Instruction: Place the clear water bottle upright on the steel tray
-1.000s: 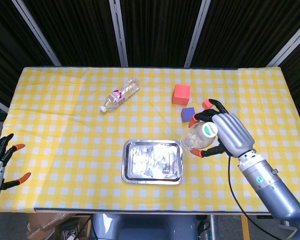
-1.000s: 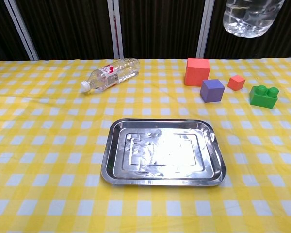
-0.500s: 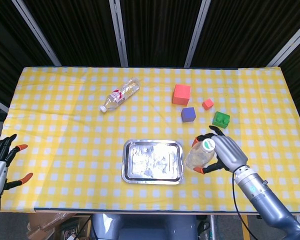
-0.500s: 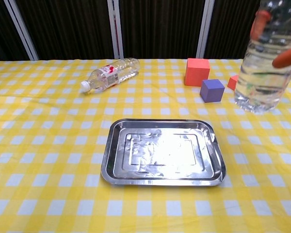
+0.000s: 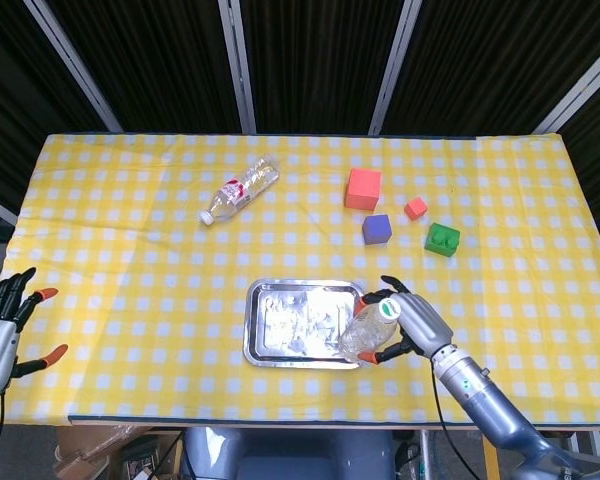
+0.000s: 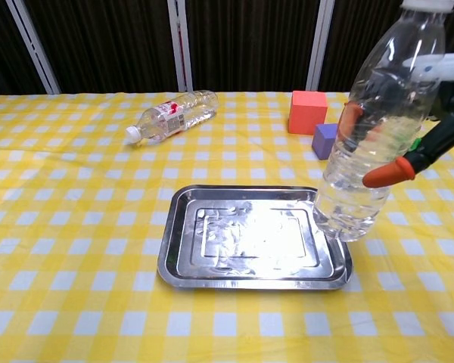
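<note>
One clear water bottle (image 6: 371, 144), roughly upright with a slight tilt and a white cap on top, held over the right edge of the steel tray (image 5: 280, 335); from these views, cannot tell whether its base touches the tray rim or hangs just above it. Gripped by the right hand (image 5: 412, 322), its orange-tipped fingers (image 6: 387, 173) clamped around the bottle's body. Lying flat near the front middle of the worktop (image 5: 130, 270), that tray, shiny and rectangular, on a yellow-and-white checked cloth. Farther back and to the left, a second bottle (image 5: 241, 188) with a red label, lying on its side, cap toward the front left. Behind the tray to the right, a large red block (image 5: 363, 187), a purple cube (image 5: 377, 229), a small red cube (image 5: 415, 208) and a green brick (image 5: 442, 239), all well apart from the tray. Off the worktop's left front edge, the left hand (image 5: 0, 335), holding nothing, fingers spread apart.
</note>
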